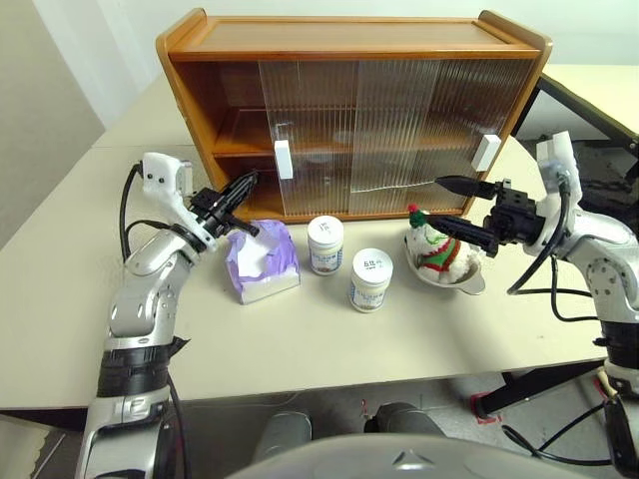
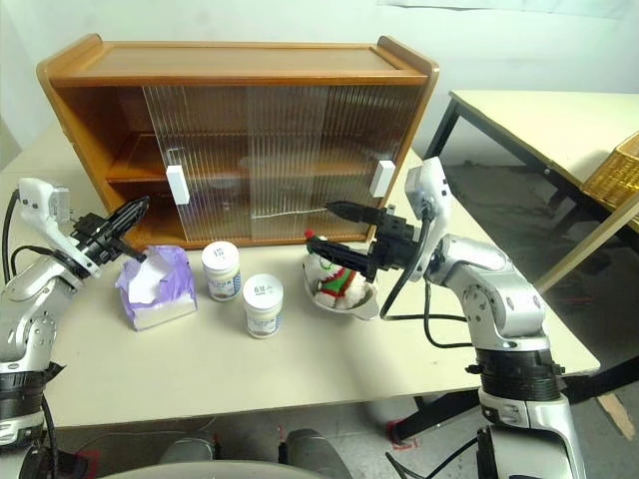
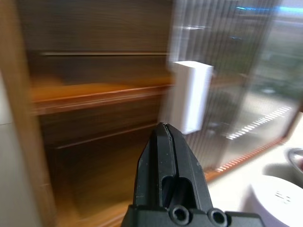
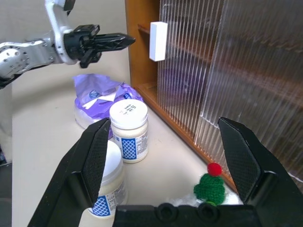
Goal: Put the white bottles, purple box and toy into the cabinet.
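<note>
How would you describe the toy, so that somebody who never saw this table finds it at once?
Start from the wooden cabinet on the table and go to its right door's white handle. Just in front, a shallow metal bowl holds the toy. It is the one fluffy white figure, with green hat, red pompom and striped scarf.

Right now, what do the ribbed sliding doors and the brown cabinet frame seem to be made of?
Ribbed sliding doors: probably translucent plastic, possibly glass; the shelves show blurred through fine vertical ribs.
Brown cabinet frame: apparently wood with a smooth, slightly glossy orange-brown finish; faint grain shows on top.
</note>
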Controlling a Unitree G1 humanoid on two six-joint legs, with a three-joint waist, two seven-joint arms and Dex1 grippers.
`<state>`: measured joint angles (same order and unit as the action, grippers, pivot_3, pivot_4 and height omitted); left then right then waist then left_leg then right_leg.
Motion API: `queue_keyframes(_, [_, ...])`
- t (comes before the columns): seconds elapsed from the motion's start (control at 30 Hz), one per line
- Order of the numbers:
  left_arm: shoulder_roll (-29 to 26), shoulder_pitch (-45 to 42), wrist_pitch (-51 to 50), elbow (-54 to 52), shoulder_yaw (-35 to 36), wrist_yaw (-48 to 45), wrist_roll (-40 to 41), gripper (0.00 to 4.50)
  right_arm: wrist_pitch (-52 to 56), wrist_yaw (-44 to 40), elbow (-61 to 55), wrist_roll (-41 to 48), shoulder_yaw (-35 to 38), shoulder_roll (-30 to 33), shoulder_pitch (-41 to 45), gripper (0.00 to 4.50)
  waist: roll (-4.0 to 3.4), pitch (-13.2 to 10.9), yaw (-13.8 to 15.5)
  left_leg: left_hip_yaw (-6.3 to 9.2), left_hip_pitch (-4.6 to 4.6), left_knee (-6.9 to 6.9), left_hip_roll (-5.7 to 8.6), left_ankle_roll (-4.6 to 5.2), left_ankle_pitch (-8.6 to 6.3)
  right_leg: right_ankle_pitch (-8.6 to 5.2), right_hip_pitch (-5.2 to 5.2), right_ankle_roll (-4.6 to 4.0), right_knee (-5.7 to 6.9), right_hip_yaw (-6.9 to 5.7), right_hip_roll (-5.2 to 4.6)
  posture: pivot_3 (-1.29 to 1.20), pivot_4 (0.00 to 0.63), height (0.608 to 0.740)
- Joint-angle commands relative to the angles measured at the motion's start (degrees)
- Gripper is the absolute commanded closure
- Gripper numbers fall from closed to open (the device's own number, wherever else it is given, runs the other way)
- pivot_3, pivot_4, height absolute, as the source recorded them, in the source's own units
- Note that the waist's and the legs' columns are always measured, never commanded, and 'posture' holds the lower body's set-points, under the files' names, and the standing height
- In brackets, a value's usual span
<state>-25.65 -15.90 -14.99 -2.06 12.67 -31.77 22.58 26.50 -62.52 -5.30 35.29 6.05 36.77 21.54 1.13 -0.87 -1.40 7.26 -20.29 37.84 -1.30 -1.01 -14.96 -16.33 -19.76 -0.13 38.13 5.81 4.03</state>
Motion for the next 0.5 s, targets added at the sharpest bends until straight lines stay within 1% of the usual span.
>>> queue_keyframes(0.03, [0.35, -1.53, 1.46, 2.58, -0.28, 0.44, -1.05, 4.48, -0.15, -0.05, -0.04, -0.28, -0.10, 0.27, 0.46, 0.00, 0.00, 0.00, -0.01, 0.00, -0.01, 0.00, 0.00, -0.01, -0.01, 0.00, 0.00, 0.00, 0.00, 0.01, 0.00, -0.06, 0.000, 0.740])
queue_keyframes(0.13, [1.30, -5.25, 3.75, 8.32, -1.40, 0.30, -2.40, 4.48, 0.49, 0.47, -1.30, 0.17, 0.37, 0.66, -0.24, 0.00, 0.00, 0.00, 0.11, -0.01, 0.00, 0.00, 0.00, -0.01, -0.01, 0.01, -0.01, -0.01, 0.00, 0.02, 0.00, -0.08, 0.000, 0.740])
queue_keyframes(0.2, [1.90, -7.24, 4.78, 10.29, -2.50, -0.40, -2.90, 4.48, 0.74, 0.73, -1.81, 0.38, 0.63, 0.88, -0.58, 0.00, 0.00, 0.00, 0.08, 0.00, 0.00, 0.01, -0.01, -0.01, -0.01, 0.03, -0.01, -0.01, 0.00, 0.09, 0.00, -0.08, 0.000, 0.740])
queue_keyframes(0.5, [3.71, -11.06, 5.43, 11.36, -5.46, -1.84, -3.57, 4.48, 1.28, 1.71, -2.74, 0.72, 0.70, 1.02, -0.64, 0.00, 0.00, 0.00, -0.40, -0.05, -0.06, 0.07, 0.02, 0.00, -0.01, 0.10, -0.01, 0.19, -0.03, 0.06, 0.01, -0.10, 0.000, 0.740])
